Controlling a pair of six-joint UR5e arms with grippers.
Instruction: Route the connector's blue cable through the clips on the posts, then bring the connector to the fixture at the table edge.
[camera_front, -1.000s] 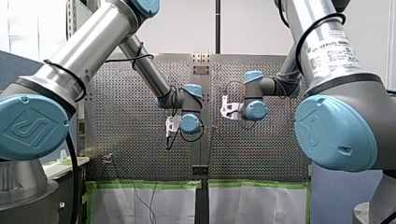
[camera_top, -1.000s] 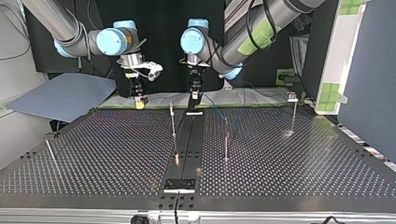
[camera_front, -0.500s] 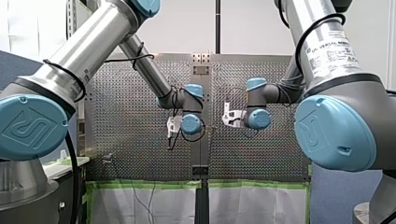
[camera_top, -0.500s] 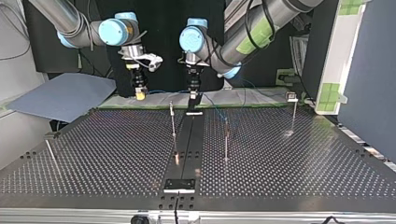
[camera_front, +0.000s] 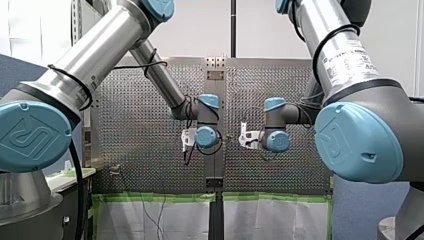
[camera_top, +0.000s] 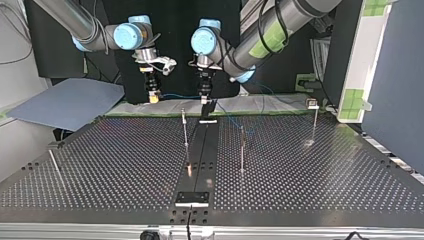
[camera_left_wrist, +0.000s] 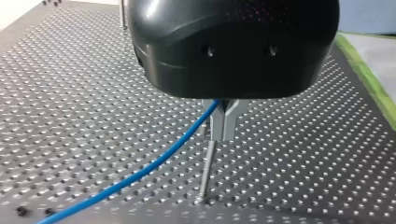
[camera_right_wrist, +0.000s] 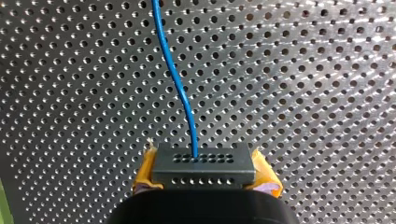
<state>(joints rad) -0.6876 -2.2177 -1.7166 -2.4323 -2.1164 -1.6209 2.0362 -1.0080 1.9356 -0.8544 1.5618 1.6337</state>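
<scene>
Above the bench's (camera_top: 310, 170) 12 o'clock edge in the top view, my right claw (camera_top: 154, 98) clamps the connector (camera_right_wrist: 204, 164). My left claw (camera_left_wrist: 223, 123), closed, pinches its blue cable (camera_left_wrist: 154, 163), seemingly lining it over a post (camera_left_wrist: 207, 172).

In the top view the fixture (camera_top: 191, 198) lies before the two middle posts (camera_top: 185, 128).

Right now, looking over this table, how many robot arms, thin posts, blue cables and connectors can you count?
robot arms: 2
posts: 4
blue cable: 1
connector: 1
Total: 8
</scene>
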